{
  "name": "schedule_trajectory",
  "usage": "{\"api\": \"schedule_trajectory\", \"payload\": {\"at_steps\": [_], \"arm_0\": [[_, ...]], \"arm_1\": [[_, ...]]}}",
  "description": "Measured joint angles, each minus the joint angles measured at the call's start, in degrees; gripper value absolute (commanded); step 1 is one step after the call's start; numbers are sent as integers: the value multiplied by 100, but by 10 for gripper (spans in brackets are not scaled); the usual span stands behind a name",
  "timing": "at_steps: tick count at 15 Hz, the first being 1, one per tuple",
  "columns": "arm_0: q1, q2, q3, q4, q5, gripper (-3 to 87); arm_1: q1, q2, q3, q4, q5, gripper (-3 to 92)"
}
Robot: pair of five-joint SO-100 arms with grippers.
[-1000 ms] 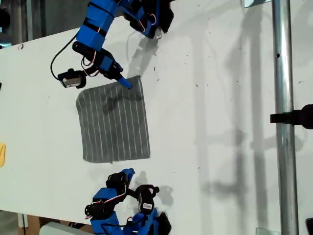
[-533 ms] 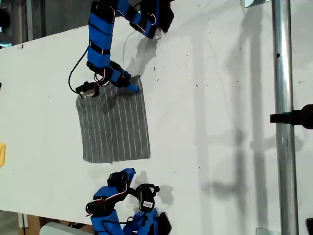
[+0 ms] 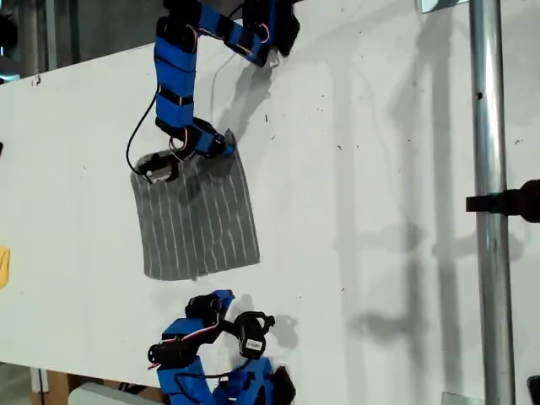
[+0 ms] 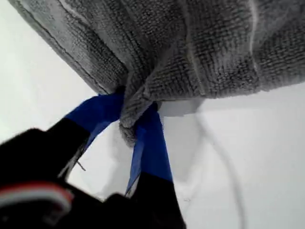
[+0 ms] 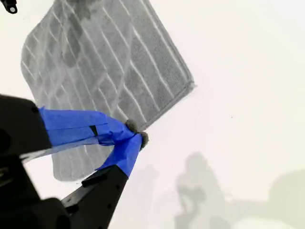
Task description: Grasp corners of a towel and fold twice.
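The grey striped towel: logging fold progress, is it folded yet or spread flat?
Spread, not folded: the grey striped towel lies single-layer; my first gripper only pinches one corner.

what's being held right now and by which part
My first gripper pinches the towel by one bunched corner. My second gripper is shut with grey fluff on its tips.

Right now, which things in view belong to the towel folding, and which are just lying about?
Part of the job:
the towel
its corner, pinched in the jaws of my first gripper
my second gripper, apart from the towel

Lying about:
a yellow object at the exterior view's left edge
the metal pole
a black clamp on that pole
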Motion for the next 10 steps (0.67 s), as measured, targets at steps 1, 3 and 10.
{"api": "schedule_trajectory", "payload": {"at_steps": [1,3,10], "arm_0": [[-26,-123,0,0,-18,-29],[-26,-272,-44,26,167,-28],[-18,-861,-1494,220,1775,247]], "arm_1": [[-44,0,0,0,0,-3],[-70,0,0,0,0,-3],[-193,-44,-79,44,0,-3]]}}
